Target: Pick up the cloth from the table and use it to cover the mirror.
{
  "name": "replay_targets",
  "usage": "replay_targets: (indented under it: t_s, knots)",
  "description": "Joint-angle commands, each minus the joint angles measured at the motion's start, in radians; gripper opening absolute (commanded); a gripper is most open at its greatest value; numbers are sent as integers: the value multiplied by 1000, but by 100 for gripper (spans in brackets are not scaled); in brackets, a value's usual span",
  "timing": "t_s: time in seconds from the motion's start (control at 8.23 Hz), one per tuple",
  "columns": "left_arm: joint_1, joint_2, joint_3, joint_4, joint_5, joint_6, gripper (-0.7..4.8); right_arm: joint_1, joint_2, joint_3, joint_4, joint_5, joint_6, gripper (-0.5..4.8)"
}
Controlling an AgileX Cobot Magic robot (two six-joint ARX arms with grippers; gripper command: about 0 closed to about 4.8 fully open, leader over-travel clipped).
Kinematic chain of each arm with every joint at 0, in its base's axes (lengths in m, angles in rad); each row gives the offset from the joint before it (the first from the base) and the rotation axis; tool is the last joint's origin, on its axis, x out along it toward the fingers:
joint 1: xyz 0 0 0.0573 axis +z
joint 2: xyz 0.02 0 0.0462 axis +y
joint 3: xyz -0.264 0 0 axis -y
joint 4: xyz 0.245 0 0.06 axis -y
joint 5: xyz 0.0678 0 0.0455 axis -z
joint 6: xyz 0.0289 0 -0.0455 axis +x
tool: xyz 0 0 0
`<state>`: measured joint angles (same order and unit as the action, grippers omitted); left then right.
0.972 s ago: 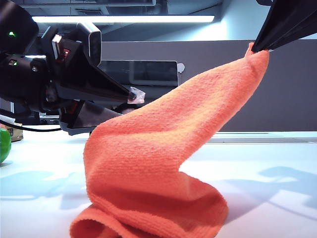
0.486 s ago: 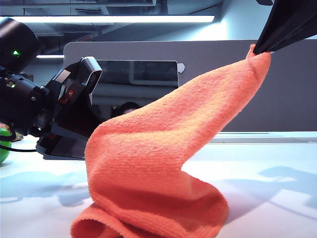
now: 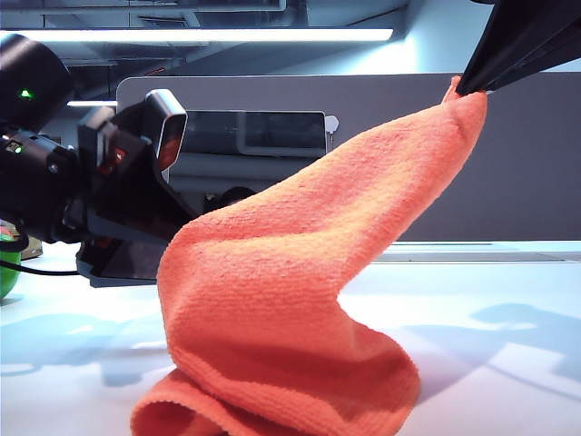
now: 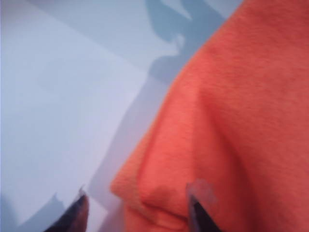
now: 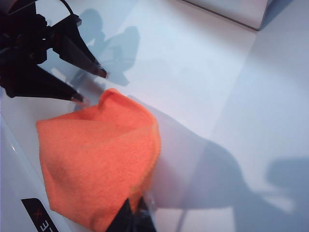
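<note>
While my right gripper [image 5: 136, 209] pinched one cloth [image 3: 300, 300] corner aloft, its bulk heaped on the table [image 3: 490, 318] before the mirror [image 3: 259, 136], my left gripper [image 4: 140, 205], jaws spread, straddled a fold it risked missing, leaving the drape lopsided.

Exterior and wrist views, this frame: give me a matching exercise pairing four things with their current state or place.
1. cloth
2. right gripper
3. left gripper
4. mirror

A. jaws apart at the cloth's low corner
B. upright behind the cloth, uncovered
C. one corner lifted, the rest heaped on the table
D. shut on the raised corner

Pairs: 1-C, 2-D, 3-A, 4-B
</note>
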<state>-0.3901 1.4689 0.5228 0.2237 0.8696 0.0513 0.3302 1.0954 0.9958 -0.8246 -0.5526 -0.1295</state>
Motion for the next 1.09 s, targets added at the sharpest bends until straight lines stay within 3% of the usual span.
replay_targets:
  t_s: [0.12,0.24,0.85,1.09]
  knots:
    - [-47,29,2,6,34,-6,243,1,-4,3,18,-7,-5,-6]
    - [-65,55,2,24,-34,-6,244,1,-4,3,18,-7,-5,-6]
    - [-65,73,3,114,-9,-56,241,1,-4,3,18,-7,-5,-6]
    - [-65,73,3,115,-75,-52,251,1,-4,3,19,-30,-5,-6]
